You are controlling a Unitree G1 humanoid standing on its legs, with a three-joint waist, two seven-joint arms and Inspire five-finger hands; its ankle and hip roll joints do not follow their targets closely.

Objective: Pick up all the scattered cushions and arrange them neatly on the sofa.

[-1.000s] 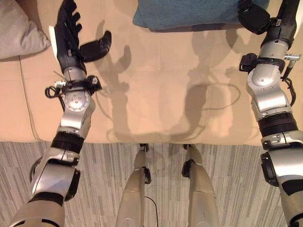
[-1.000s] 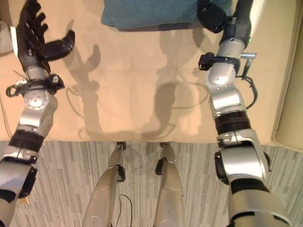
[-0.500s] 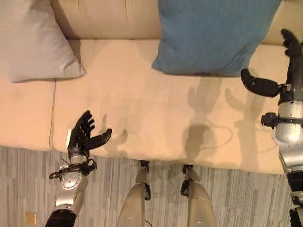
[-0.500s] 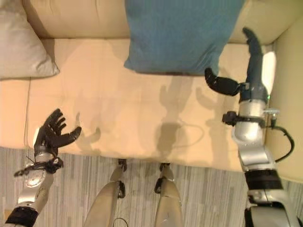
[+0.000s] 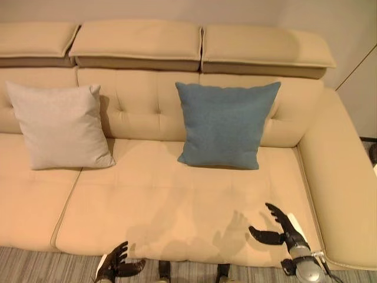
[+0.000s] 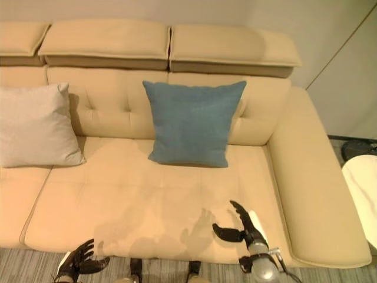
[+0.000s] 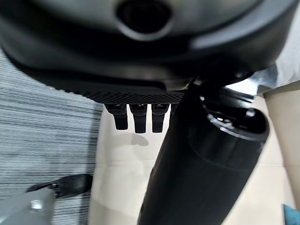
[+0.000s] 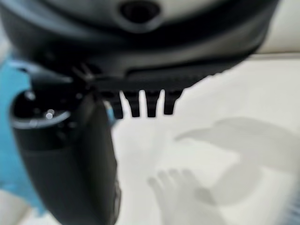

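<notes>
Both hands empty, cushions upright on sofa.
Right hand [image 5: 285,228] spread open above the seat's front edge, holding nothing; left hand [image 5: 113,267] likewise open (low, at the seat front). Blue cushion [image 5: 225,125] and grey cushion [image 5: 59,125] lean well apart against the beige sofa [image 5: 177,194] backrest.

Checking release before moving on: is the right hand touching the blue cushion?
Apart. The left eye view shows the right hand open near the seat's front edge, bare sofa between it and the blue cushion.
</notes>
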